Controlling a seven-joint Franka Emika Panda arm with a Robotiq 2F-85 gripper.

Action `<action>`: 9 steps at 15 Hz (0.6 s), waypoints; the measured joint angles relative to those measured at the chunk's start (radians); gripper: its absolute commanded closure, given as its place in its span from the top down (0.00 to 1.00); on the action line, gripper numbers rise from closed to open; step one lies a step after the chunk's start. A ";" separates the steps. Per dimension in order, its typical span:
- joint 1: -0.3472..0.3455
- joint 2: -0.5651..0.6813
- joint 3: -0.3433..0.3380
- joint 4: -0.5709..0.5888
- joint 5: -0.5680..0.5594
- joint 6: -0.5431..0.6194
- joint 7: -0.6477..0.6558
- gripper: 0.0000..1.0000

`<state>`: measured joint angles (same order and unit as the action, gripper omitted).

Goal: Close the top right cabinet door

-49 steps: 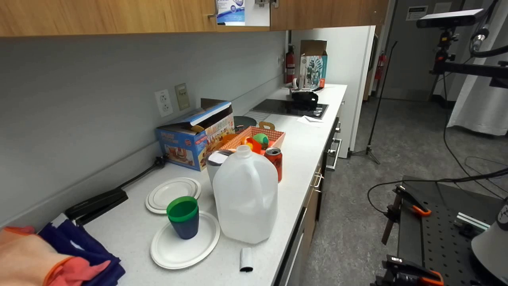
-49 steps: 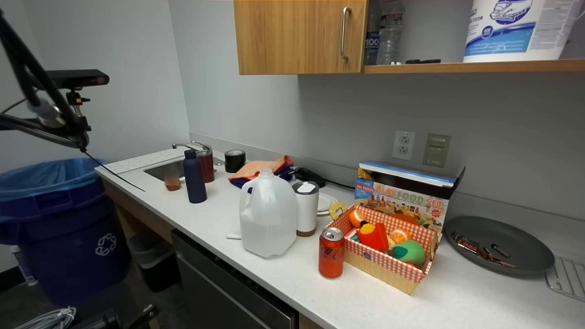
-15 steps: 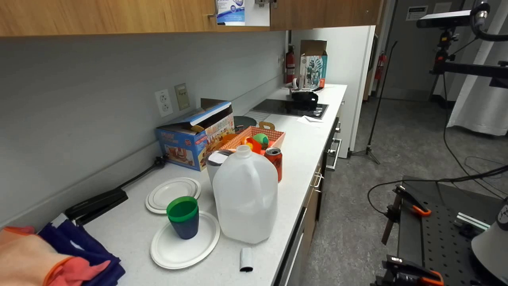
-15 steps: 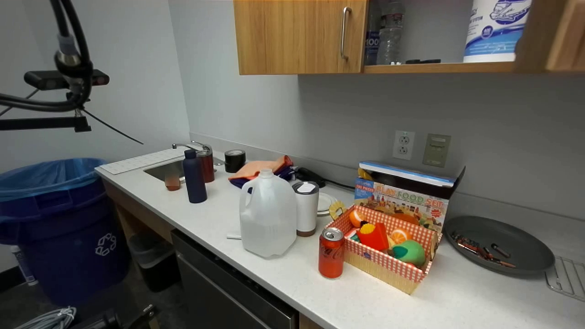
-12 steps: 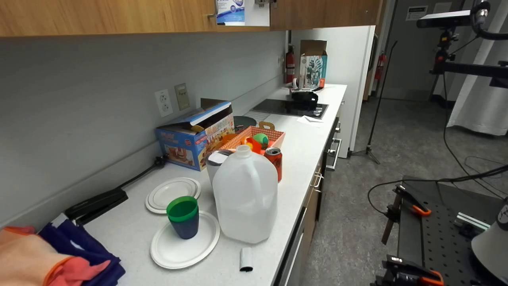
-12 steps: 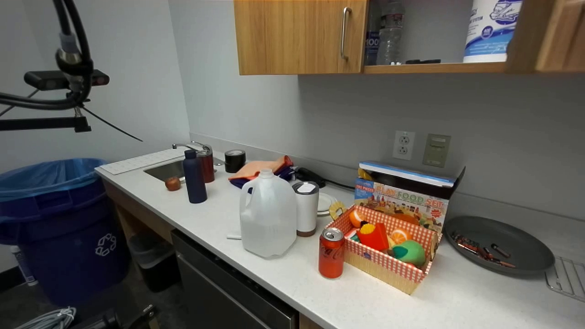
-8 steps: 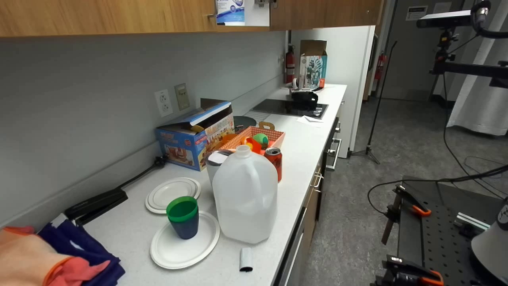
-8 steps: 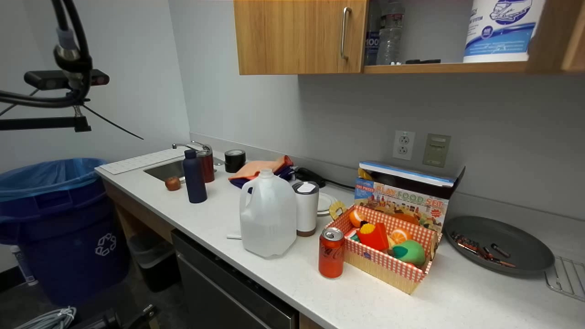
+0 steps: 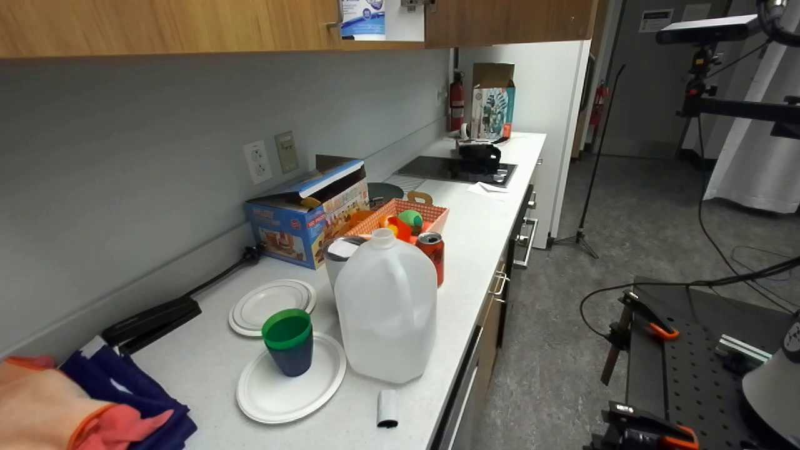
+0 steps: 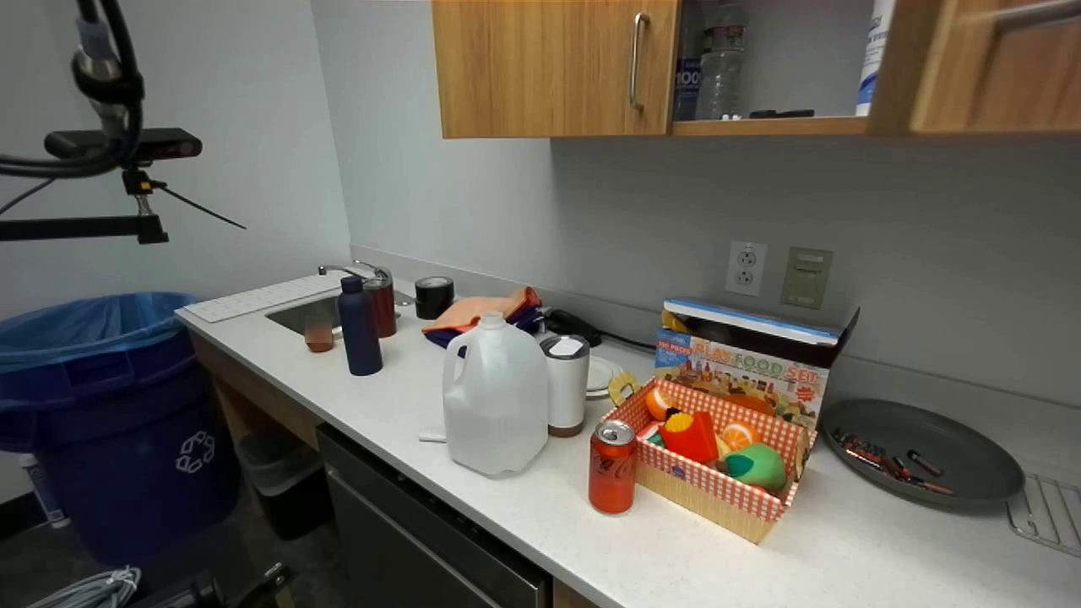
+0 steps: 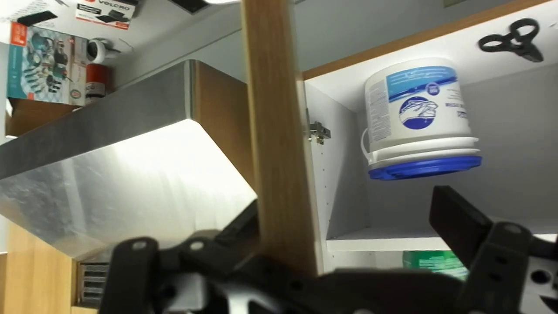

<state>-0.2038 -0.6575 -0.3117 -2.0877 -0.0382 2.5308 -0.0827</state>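
The top right cabinet door stands partly open. In the wrist view its wooden edge runs upright between my fingers. My gripper is open around that edge. The edge lies close to the left finger and hides part of it; I cannot tell if they touch. The right finger is well apart from the door, on the cabinet's inner side. In an exterior view the door and its silver handle show at the upper right. Its brown panel also shows in an exterior view. The gripper is outside both exterior views.
A white tub with a blue lid and black scissors are in the open cabinet. A metal range hood is beside the door. The closed neighbouring door is left of the opening. A jug stands on the counter below.
The door has come into an exterior view from the right and covers more of the tub. It swung back slightly half a second ago, then further left. The arm's cables shifted too.
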 measured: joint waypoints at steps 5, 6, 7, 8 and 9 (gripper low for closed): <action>0.102 -0.036 -0.002 -0.004 0.066 -0.037 -0.061 1.00; 0.124 -0.038 -0.002 -0.004 0.080 -0.037 -0.070 1.00; 0.144 -0.038 -0.002 -0.003 0.090 -0.037 -0.076 1.00; 0.164 -0.037 -0.001 -0.003 0.101 -0.037 -0.082 1.00; 0.182 -0.036 -0.001 -0.002 0.111 -0.036 -0.090 1.00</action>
<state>-0.0214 -0.6931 -0.3131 -2.0900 0.0726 2.4948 -0.1723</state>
